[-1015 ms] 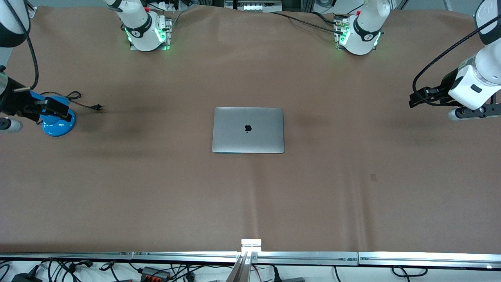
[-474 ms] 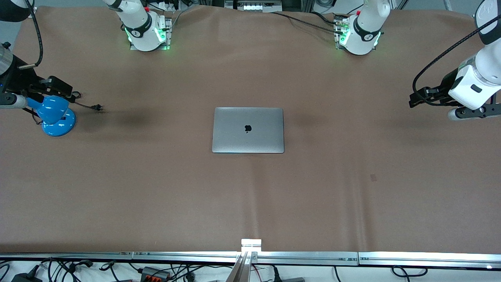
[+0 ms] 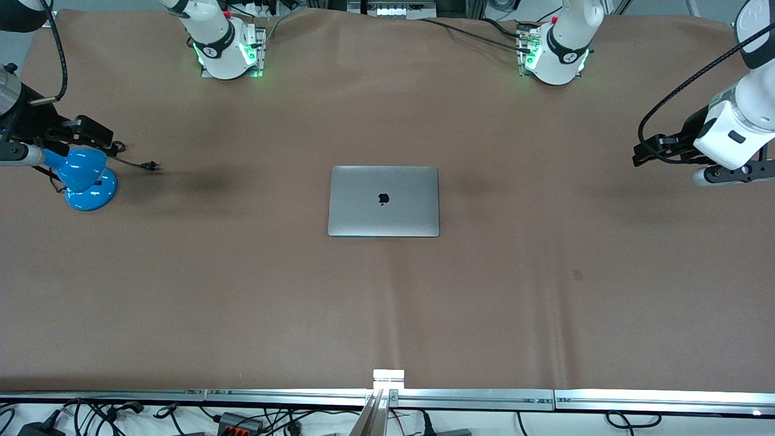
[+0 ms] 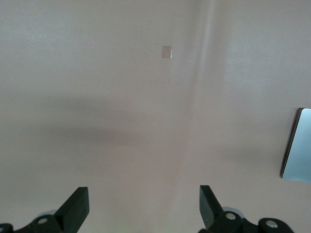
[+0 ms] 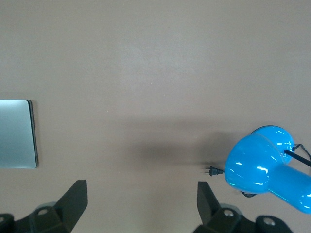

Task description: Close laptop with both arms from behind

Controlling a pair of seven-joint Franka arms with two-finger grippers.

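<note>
The table (image 3: 242, 303), covered in a brown sheet, is seen from a high camera, with a metal rail (image 3: 387, 396) along its nearest edge. Compared with half a second ago, almost nothing has changed; compared with a second ago, the right claw has moved aside from above the blue desk lamp (image 3: 88, 178), whose head is now uncovered.

At the middle of the table the laptop (image 3: 384, 201) lies flat with its lid fully down, the dark logo facing up. Only a corner or edge of it is caught in each wrist view, cut off by the frame.

Toward the right arm's end of the table, the lamp is found with its black cord and plug (image 3: 151, 164) trailing toward the laptop. The right claw (image 5: 141, 204) is held over bare table just beside the lamp, its fingers spread wide and nothing between them. In the front view it is partly cut off by the frame edge.

Toward the left arm's end, the left claw (image 4: 143, 206) is held over bare table, well apart from the laptop, fingers likewise spread wide and empty.
</note>
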